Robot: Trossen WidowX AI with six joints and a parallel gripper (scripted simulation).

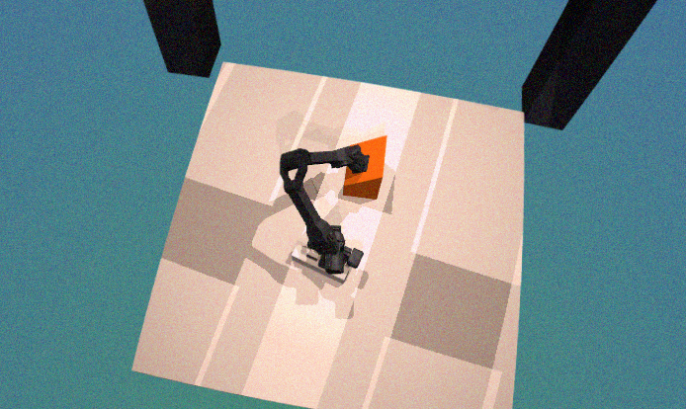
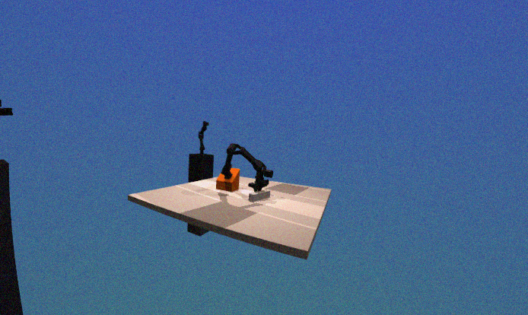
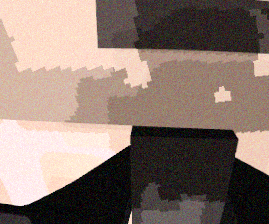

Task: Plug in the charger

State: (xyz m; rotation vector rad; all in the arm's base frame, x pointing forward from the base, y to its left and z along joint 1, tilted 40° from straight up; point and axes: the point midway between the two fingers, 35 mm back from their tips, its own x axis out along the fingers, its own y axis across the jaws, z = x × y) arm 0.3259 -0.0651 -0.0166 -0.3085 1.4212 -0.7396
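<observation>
The power strip (image 1: 300, 254) (image 2: 259, 196) is a pale, low bar on the table. My gripper (image 1: 334, 268) (image 2: 256, 189) (image 3: 172, 156) is low over it and covers much of its top in the top view. The gripper is shut on the dark, boxy charger (image 3: 182, 162), which shows between the black fingers in the wrist view. The charger's end face shows only as a thin black band. Its prongs are out of sight, and I cannot tell whether they are in an outlet. A dark panel (image 3: 116, 37) crosses the top of the wrist view; which outlet it belongs to is unclear.
An orange wedge-shaped block (image 1: 375, 157) (image 2: 227, 185) stands on the table (image 1: 455, 192) (image 2: 272, 233) at the other end of my arm. Black pillars (image 1: 187, 36) (image 1: 571, 55) stand beyond the table's far edge. Hard-edged shadows cross the table.
</observation>
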